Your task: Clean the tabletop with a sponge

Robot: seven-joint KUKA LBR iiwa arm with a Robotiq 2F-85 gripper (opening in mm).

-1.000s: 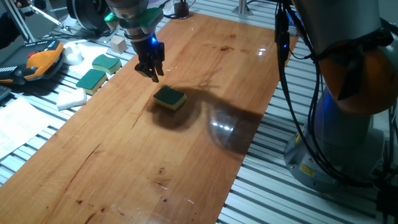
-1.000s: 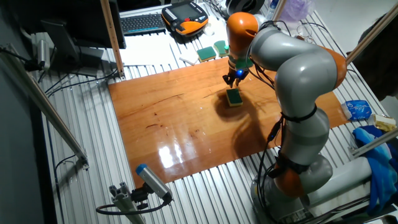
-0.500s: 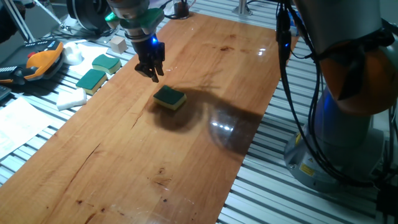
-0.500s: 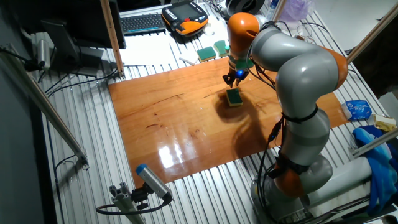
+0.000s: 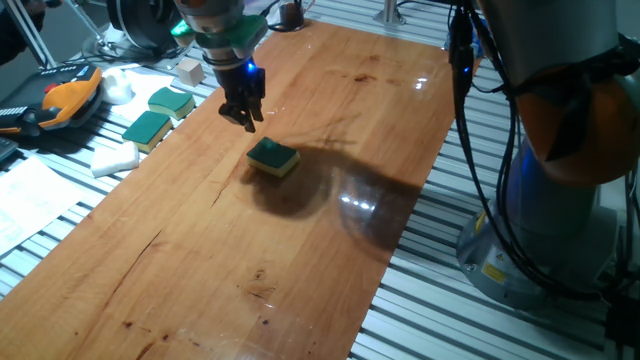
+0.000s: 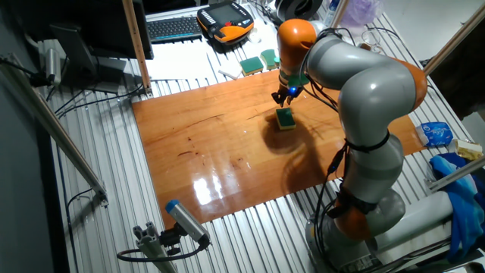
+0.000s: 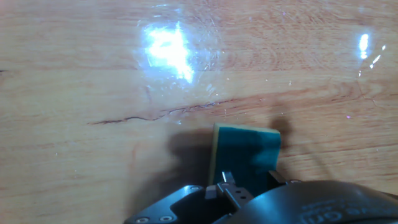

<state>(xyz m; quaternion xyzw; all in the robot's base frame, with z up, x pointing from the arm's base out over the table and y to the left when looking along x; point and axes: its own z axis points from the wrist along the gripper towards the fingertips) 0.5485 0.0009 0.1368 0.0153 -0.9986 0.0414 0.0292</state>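
Near the middle of the worktop [image 5: 300,230] we find the sponge [image 5: 272,157] lying flat, green scouring face up, yellow foam down. That is upside down for scrubbing, though soft foam suits a glossy board. Our claw [image 5: 244,112] hangs above and just beside it, gripping nothing; its fingers stand partly open. Two spare sponges [image 5: 158,114] and a white foam block [image 5: 114,158] sit off the board.

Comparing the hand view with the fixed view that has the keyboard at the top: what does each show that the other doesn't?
Only the hand view: a dark crack in the wood grain, close up.

Only the fixed view: the claw above and apart from the sponge, two spare sponges off the board, a keyboard.

Both: the sponge lying on the glossy tabletop, with glare patches.
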